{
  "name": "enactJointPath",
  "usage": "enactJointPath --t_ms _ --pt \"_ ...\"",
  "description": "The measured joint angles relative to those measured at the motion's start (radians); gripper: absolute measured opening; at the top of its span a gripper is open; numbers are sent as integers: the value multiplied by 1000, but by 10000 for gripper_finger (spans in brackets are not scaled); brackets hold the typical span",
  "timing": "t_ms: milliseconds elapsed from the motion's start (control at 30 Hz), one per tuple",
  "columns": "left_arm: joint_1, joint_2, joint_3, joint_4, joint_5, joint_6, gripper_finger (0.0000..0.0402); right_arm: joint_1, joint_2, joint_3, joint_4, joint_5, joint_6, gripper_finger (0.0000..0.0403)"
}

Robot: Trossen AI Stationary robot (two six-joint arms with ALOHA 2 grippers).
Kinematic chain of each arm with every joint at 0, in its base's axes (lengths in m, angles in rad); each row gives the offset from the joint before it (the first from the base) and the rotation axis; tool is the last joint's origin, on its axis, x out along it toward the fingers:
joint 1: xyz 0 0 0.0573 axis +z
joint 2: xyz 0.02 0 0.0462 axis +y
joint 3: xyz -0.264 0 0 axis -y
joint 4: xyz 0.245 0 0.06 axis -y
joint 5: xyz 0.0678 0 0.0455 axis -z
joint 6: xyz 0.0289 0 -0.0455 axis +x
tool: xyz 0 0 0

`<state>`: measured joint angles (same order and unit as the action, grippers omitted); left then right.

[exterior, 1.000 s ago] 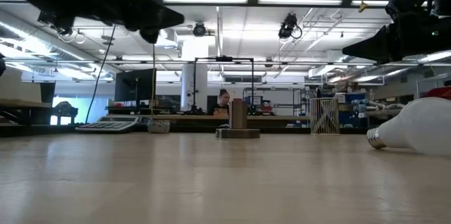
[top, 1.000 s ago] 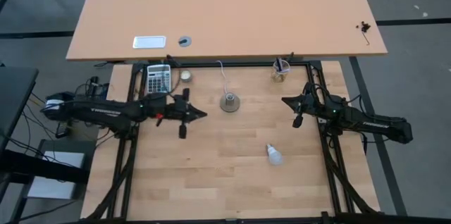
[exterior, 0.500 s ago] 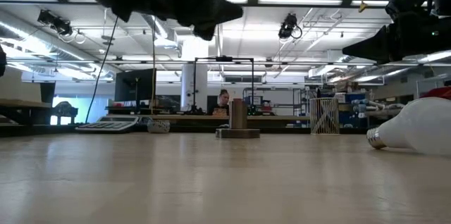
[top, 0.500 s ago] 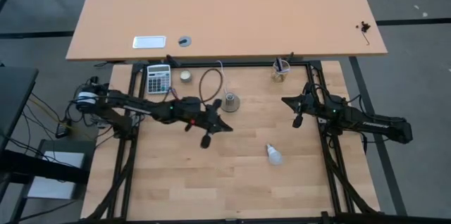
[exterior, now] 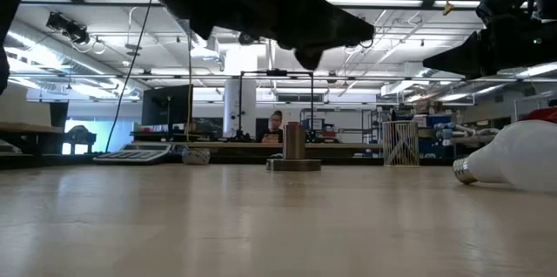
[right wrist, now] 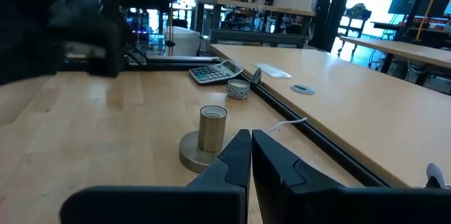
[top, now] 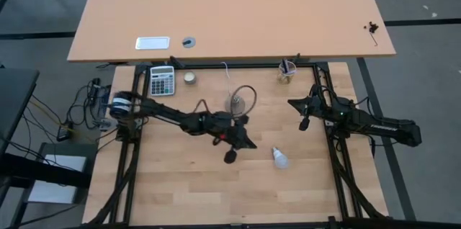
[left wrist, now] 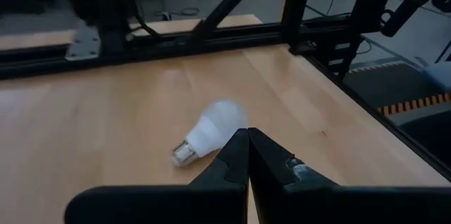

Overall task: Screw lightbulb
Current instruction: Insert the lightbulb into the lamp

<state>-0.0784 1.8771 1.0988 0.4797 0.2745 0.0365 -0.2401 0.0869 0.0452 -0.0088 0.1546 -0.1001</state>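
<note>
The white lightbulb (top: 279,158) lies on its side on the wooden table, right of the middle; its grey screw end (left wrist: 183,153) points away from the globe. The grey metal socket (top: 234,104) stands upright farther back, its thin white cord running to the far edge. My left gripper (top: 251,145) is shut and hovers between socket and lightbulb, just short of the lightbulb (left wrist: 211,131), touching nothing. At the table's right side my right gripper (top: 290,102) is shut too, held in the air and facing the socket (right wrist: 208,139).
Along the far edge sit a calculator (top: 161,80), a small round tin (top: 190,78) and a cup with pens (top: 288,70). A black frame rail (top: 238,64) borders the table, with a larger tabletop (top: 230,13) behind. A person (exterior: 277,124) sits far off in the room.
My left gripper has swung out from the table's left side toward the right and near edges, sinking a little, past the socket and up close to the lightbulb. It has stayed shut. The lightbulb and socket have not moved.
</note>
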Motion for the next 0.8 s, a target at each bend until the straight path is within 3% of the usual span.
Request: enactJointPath --t_ms 400,800 --pt "-50 237 283 -1 0 -81 10 0 0 0 0 0 0 25" --pt "-62 321 363 -8 -105 -101 31 0 0 0 1 0 0 24"
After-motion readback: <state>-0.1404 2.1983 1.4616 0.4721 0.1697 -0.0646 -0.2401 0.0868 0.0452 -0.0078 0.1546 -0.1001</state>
